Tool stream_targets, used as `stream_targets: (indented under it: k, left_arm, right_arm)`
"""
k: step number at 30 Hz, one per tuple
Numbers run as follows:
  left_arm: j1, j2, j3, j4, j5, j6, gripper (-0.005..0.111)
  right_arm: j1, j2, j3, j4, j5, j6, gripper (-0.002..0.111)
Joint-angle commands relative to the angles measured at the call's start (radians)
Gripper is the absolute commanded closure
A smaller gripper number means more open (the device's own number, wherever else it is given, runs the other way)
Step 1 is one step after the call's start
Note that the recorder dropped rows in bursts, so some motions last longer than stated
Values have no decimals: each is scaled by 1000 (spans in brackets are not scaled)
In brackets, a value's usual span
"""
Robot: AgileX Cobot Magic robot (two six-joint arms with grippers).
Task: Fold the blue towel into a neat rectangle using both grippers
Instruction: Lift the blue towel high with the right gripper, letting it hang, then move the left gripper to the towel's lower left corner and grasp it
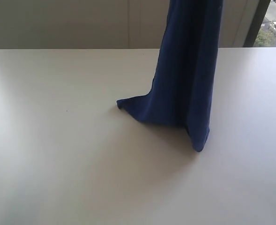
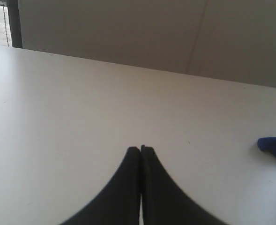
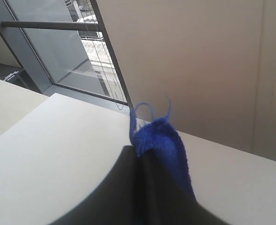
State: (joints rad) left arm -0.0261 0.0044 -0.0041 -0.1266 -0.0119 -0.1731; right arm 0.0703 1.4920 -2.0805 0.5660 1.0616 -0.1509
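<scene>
Exterior view: the blue towel (image 1: pixel 187 70) hangs down from somewhere above the top edge, right of the middle, in a long dark drape. Its lower end rests on the pale table (image 1: pixel 58 140), one corner splayed out to the left and another pointing toward the near edge. In the left wrist view the left gripper (image 2: pixel 140 149) is over a bare stretch of the table, its two dark fingers pressed together with nothing between them. A tip of the towel lies well off to one side. In the right wrist view the right gripper (image 3: pixel 138 157) is clenched on a bunched edge of the towel. Loose threads curl up from the cloth, and a window (image 3: pixel 58 51) stands behind.
</scene>
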Motion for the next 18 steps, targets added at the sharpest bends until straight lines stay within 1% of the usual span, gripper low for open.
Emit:
stream_targets:
  k: [1, 5, 7, 10, 13, 14, 18]
  left_arm:
    - [2, 60, 4, -19, -20, -78, 107]
    - [-9, 195, 4, -19, -81, -94, 107]
    - [-39, 263, -9, -15, -95, -94, 107]
    - [-121, 430, -114, 67, -116, -94, 107]
    - [-191, 665, -248, 173, -183, -94, 107]
    - [-217, 750, -287, 211, -226, -94, 107]
    - [-263, 985, -382, 341, -342, -126, 107]
  right_arm:
    - [-1, 2, 0, -4, -8, -10, 108]
    - [-1, 2, 0, -18, -6, -10, 108]
    - [-1, 2, 0, -23, -1, -10, 108]
    - [-1, 14, 0, -23, 22, -10, 108]
    - [-1, 37, 0, -21, 39, -6, 108]
    - [-1, 44, 0, -21, 39, -3, 108]
    - [-1, 57, 0, -21, 39, -3, 108]
